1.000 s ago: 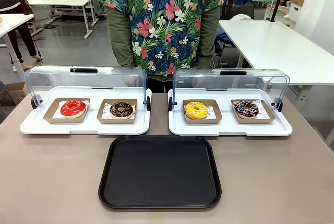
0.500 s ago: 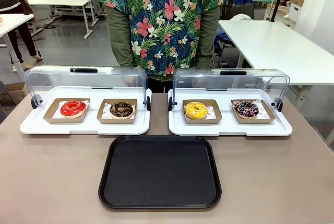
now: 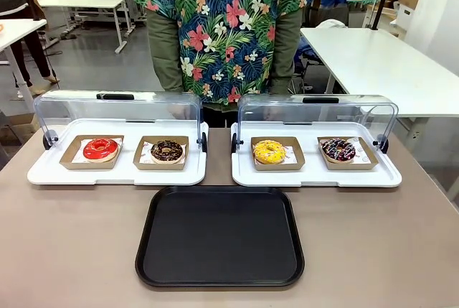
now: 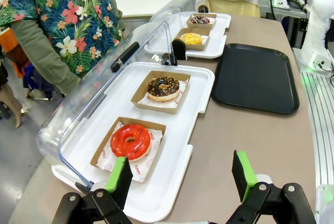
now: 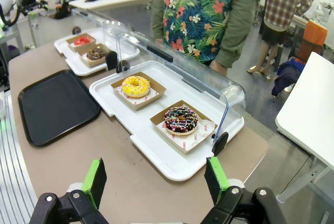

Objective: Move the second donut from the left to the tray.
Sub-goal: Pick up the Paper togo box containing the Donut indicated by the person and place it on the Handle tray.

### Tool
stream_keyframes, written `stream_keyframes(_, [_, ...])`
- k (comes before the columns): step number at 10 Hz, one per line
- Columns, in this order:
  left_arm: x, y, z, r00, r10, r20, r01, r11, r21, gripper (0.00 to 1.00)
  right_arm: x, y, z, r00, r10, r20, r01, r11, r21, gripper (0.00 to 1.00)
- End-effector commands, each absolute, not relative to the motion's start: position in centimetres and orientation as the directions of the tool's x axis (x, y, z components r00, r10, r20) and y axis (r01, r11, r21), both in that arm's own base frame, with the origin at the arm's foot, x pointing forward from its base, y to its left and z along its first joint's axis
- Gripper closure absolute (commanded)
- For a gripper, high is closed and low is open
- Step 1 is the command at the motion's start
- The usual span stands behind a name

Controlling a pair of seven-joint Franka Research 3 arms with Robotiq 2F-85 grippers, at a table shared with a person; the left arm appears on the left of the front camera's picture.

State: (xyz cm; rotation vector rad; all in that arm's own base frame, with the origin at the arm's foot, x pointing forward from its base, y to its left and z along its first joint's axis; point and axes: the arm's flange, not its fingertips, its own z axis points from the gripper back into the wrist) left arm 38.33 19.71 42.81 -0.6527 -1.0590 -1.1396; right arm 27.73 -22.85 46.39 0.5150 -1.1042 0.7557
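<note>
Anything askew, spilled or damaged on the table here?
Nothing stands out. The chocolate donut and the other three sit squarely in their holders on the white display trays, lids raised; the black tray lies flat in front.

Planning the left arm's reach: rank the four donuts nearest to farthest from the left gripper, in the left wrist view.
1. red-iced donut: nearer display tray, front.
2. chocolate donut: same tray, behind.
3. yellow donut: farther display tray.
4. streaked donut: farthest, beyond it.

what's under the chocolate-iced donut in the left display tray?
White paper in a brown cardboard holder, on the white display tray. Whatever lies directly beneath the donut is covered.
</note>
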Motion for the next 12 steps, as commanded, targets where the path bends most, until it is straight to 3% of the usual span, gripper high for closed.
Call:
stream_keyframes(1, [38.23,19.67,43.11,0.064,-0.408,0.911,0.942,0.325,0.080,0.00,28.09,-23.00,46.58,0.211,0.280,0.936,-0.762,0.647,-0.022,0.00])
stream_keyframes(12, [38.23,19.67,43.11,0.064,-0.408,0.911,0.942,0.325,0.080,0.00,28.09,-23.00,46.58,0.211,0.280,0.936,-0.762,0.647,-0.022,0.00])
